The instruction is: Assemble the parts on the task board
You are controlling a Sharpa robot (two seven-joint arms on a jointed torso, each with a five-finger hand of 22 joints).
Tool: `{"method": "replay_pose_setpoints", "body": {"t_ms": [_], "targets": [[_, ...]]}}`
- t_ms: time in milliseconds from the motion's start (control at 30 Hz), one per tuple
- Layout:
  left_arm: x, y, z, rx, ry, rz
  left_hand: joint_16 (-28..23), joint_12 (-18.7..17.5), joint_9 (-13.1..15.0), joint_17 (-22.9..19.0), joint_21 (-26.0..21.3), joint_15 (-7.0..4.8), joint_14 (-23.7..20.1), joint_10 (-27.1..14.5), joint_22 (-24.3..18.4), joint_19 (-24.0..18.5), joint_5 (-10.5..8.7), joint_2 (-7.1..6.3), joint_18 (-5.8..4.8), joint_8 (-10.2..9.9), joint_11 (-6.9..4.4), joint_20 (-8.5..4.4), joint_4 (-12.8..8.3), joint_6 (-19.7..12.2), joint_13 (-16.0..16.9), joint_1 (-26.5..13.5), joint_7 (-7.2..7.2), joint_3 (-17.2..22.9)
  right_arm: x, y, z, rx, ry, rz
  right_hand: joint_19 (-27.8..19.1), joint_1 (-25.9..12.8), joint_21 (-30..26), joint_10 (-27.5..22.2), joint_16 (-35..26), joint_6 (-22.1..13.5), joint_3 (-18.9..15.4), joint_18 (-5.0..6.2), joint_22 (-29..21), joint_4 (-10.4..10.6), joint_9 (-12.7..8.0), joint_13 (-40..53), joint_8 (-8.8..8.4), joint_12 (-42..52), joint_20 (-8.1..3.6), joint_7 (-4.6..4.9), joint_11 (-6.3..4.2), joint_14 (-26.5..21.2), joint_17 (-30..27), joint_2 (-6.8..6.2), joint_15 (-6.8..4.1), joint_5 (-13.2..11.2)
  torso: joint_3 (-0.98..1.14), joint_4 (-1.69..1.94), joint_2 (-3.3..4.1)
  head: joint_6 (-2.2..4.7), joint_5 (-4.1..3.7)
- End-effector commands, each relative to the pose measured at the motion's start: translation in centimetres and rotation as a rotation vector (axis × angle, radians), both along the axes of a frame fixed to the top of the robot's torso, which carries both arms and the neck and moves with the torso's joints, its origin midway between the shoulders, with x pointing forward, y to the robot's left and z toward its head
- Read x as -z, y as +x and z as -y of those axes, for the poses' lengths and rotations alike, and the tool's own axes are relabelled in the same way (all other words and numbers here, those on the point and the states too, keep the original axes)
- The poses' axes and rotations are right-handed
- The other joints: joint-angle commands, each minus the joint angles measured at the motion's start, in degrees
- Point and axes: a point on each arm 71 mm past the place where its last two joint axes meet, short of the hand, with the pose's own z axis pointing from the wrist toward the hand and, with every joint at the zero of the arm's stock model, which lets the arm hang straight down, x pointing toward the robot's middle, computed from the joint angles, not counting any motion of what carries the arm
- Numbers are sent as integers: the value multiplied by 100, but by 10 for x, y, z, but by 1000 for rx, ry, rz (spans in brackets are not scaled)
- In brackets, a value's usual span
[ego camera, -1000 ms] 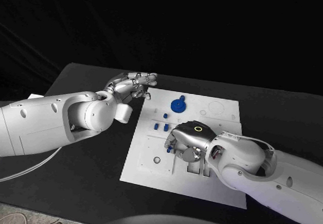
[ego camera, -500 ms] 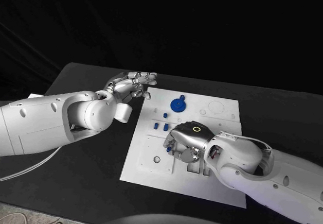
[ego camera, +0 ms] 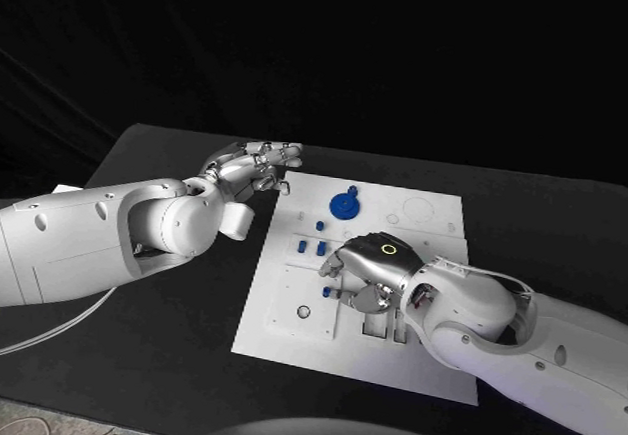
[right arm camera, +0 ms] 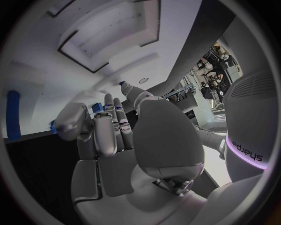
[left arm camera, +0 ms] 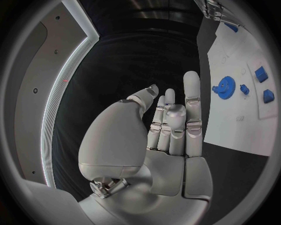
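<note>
The white task board point(ego camera: 285, 328) lies mid-table. A blue gear point(ego camera: 347, 203) stands near its far edge, and three small blue parts point(ego camera: 314, 244) sit just below it. My right hand point(ego camera: 366, 272) is low over the board's middle with its fingers curled. In the right wrist view its thumb and fingers are apart, with a small blue part point(right arm camera: 96, 108) on the board point(right arm camera: 70, 70) at the thumb's tip, beside a long blue piece point(right arm camera: 13, 115). My left hand point(ego camera: 261, 161) hovers off the board's far left corner with straight, spread fingers and nothing in it. The left wrist view shows this hand point(left arm camera: 170, 126), the gear point(left arm camera: 225, 86) and the board point(left arm camera: 234, 126).
Rectangular slots point(ego camera: 378, 328) and a small ring point(ego camera: 304, 311) mark the board's near half, close to my right forearm. A pale cable point(ego camera: 46, 331) loops off the table's left edge under my left arm. Bare black table surrounds the board.
My right hand has shifted slightly over the board's middle, its fingers working at the same spot. The left hand has stayed put.
</note>
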Motion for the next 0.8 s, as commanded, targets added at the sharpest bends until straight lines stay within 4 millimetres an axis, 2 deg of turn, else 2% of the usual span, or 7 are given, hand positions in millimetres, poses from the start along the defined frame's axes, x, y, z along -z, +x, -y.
{"method": "replay_pose_setpoints", "body": {"t_ms": [33,233,333,433,533,667,800], "targets": [[-1,0,1,15,-9,4,-34,29,-9,-3,-36,11,-17,-41,-10,-21,17,-21,50,39,-5,25,13,-43,10,-33,-18,-41,-8,-3,5,11,46,46,-17,10,-32,-2,-19,19,-50,104,0,-3,15,13,21,53,-4,-21,-16,221,-9,46,8,49,-2,5,0,22,-37],[-1,0,0,13,-7,3,-34,29,-9,-3,-36,11,-17,-41,-10,-21,17,-21,50,39,-5,25,14,-44,10,-34,-18,-41,-32,-1,33,60,53,56,4,20,-32,80,-17,63,-95,102,5,3,23,19,26,144,-17,-42,-41,229,-15,53,-9,62,-9,-5,-3,88,-150],[-1,-1,-1,13,-7,3,-34,32,-8,-5,-37,12,-18,-43,-10,-22,17,-21,50,40,-5,25,14,-44,11,-34,-18,-43,-46,8,53,112,23,65,3,-14,-65,-27,-48,50,-231,107,-36,25,18,-2,10,134,-25,-65,-47,225,-58,-24,-14,29,-10,-19,-5,119,-211],[-1,-1,-1,14,-8,3,-34,32,-8,-5,-37,12,-18,-43,-10,-22,17,-21,50,40,-5,25,14,-44,11,-34,-18,-43,-57,17,73,160,-13,78,-4,13,-114,-381,-83,-16,-567,109,-96,77,8,-10,1,12,-5,-114,2,219,-106,-77,26,86,-16,-34,-9,147,-252],[-1,-1,0,16,-8,3,-34,32,-8,-5,-37,12,-18,-43,-10,-22,17,-21,50,40,-5,25,14,-44,11,-34,-18,-43,-62,24,89,195,-56,85,25,291,-127,-624,-69,-70,-1242,110,-109,236,5,11,-2,-13,53,-159,72,230,-113,0,76,191,-10,-37,-11,174,-279],[-1,-1,0,17,-7,4,-36,40,-7,-11,-38,12,-20,-45,-11,-22,18,-20,51,43,-7,26,10,-45,13,-29,-20,-44,-63,29,102,219,-114,81,46,484,-123,-578,-51,-116,-1562,108,-105,404,3,6,-3,64,58,-228,58,234,-116,15,74,209,-1,-24,-1,189,-314],[-1,-1,-1,17,-6,4,-36,40,-7,-11,-38,12,-20,-45,-11,-22,18,-20,51,43,-7,26,10,-45,13,-29,-20,-44,-60,30,108,225,-153,71,50,538,-128,-506,-52,-123,-1652,110,-115,467,4,9,-2,115,50,-245,44,233,-127,25,58,203,-8,-31,-5,188,-312]]}}
